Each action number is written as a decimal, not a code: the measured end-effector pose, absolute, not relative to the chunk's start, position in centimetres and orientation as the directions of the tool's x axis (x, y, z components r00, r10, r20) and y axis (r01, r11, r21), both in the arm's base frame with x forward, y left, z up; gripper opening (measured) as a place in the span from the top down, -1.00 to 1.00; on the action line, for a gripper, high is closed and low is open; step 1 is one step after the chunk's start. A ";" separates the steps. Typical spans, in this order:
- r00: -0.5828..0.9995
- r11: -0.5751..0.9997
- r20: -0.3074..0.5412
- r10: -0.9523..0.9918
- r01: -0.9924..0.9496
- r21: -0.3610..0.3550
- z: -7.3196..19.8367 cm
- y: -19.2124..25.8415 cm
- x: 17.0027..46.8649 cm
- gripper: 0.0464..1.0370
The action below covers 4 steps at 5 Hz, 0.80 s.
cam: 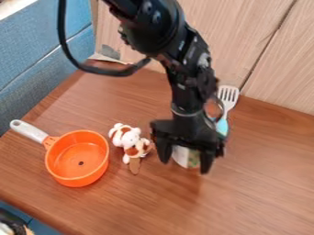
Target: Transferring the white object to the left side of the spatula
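The black pincer (185, 167) hangs open over the brown wooden worktop (264, 183), a rounded white-and-green object (181, 156) between its fingers.

The arm (190, 87) is cut off by the top edge; the gripper (186, 166) partly hides the white object (180, 156) below centre; the spatula's (228, 97) handle is partly hidden; the dark thing (11, 222) cut off lower left is unclear.
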<state>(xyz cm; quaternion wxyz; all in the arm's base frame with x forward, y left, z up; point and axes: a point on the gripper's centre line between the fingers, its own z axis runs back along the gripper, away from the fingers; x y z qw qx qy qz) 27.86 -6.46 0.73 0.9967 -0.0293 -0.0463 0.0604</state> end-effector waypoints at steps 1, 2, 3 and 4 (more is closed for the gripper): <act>0.978 0.982 0.094 0.187 -0.182 -0.052 0.6 -4.7 29.2 -0.93; 0.962 0.968 0.102 0.252 -0.248 -0.048 0.7 -2.9 30.9 -0.93; 0.947 0.954 0.119 0.299 -0.295 -0.048 0.8 -1.3 32.7 -0.93; 0.923 0.937 0.159 0.349 -0.346 -0.051 1.7 0.3 34.4 -0.93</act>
